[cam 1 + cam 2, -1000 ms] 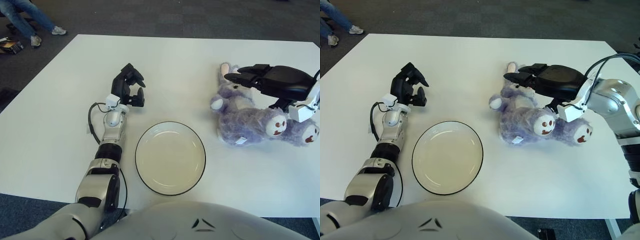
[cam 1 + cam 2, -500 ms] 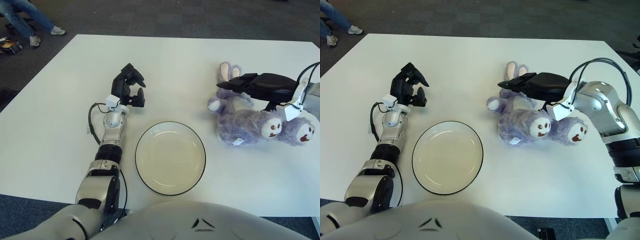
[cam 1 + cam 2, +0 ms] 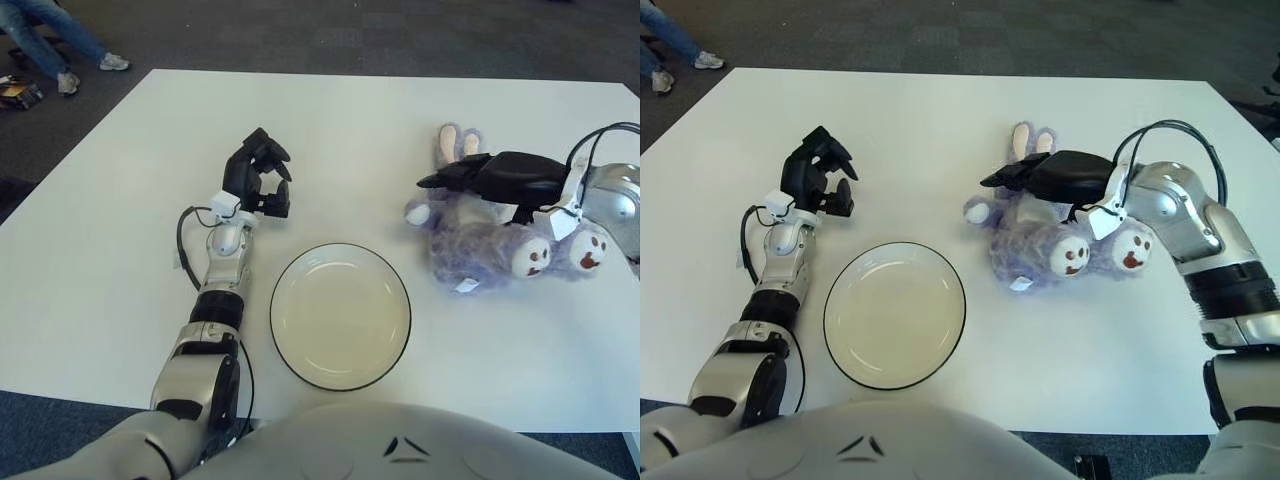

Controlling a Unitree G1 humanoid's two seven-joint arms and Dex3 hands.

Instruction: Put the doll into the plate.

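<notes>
None of the task is finished as far as you can see: the plate (image 3: pixel 340 316) sits bare near the front of the white table (image 3: pixel 350 130), and the doll (image 3: pixel 487 243), a purple plush rabbit, lies on its back well to the plate's right, feet pointing toward the table's right edge. Your right hand (image 3: pixel 1040 172) rests flat across the doll's upper body, fingers (image 3: pixel 998 178) stretched out toward its head rather than wrapped around it, so you can't count this as a grasp; at most it is pressing on the plush. Your left hand (image 3: pixel 258 172) is parked above the table beyond the plate's left side, fingers loosely curled and holding nothing. What you have left is everything that matters: close on the doll, lift, carry it left, and release over the plate.
</notes>
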